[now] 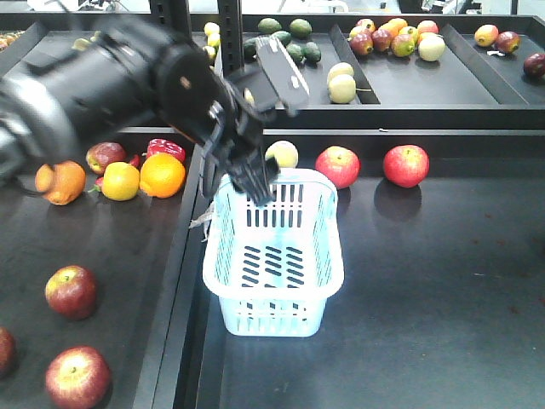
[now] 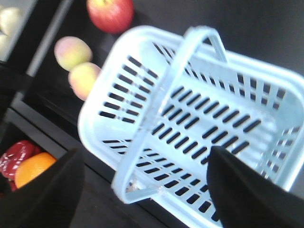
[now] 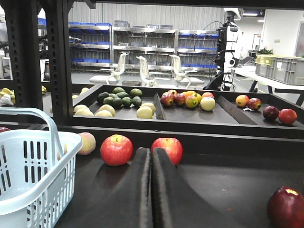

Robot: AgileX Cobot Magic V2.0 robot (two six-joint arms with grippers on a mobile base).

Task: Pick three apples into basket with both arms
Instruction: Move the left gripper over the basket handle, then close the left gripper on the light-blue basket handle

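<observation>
basket point(image 1: 272, 318) far rim hidden behind blurred left claw point(image 1: 258, 189), spread wide; right claw point(image 3: 151, 156) closed, seemingly empty.

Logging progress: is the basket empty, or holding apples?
Empty: the basket shows only its bare slotted bottom in the front and left wrist views.

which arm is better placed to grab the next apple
Right. The right end effector, jaws shut, points straight at a red apple with nothing between. The left end effector hangs open over the empty basket.
</observation>
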